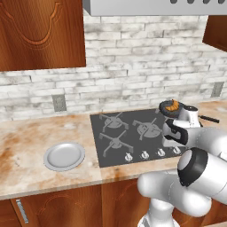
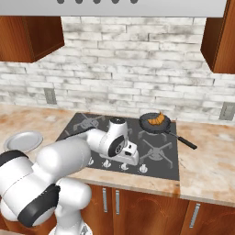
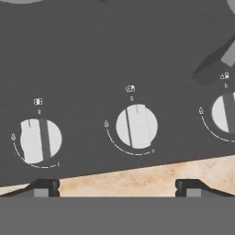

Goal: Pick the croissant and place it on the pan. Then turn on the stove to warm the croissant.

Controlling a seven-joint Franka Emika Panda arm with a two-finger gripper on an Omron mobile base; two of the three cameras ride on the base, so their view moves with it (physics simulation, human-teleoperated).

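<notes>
**Croissant in the pan, hand low over the knobs**

The croissant (image 2: 157, 119) lies inside the pan (image 2: 153, 123), which sits on the back right burner of the stove (image 2: 158, 158); the pan's long black handle points out toward the right counter. From the left base view the croissant (image 1: 170, 106) shows just above the arm's wrist, which covers only part of the pan (image 1: 167, 111) there.

The right base view gives the clearer side look: the hand hangs low over the stove's front edge, near the row of knobs. The gripper (image 3: 117, 187) appears in the hand view with its two dark tips spread wide apart and nothing between them, above the strip of counter at the cooktop's edge. That view also shows three round white knobs up close; the middle knob (image 3: 136, 126) sits between the tips' span.

The grey plate (image 1: 64, 155) on the counter left of the stove holds nothing.
</notes>
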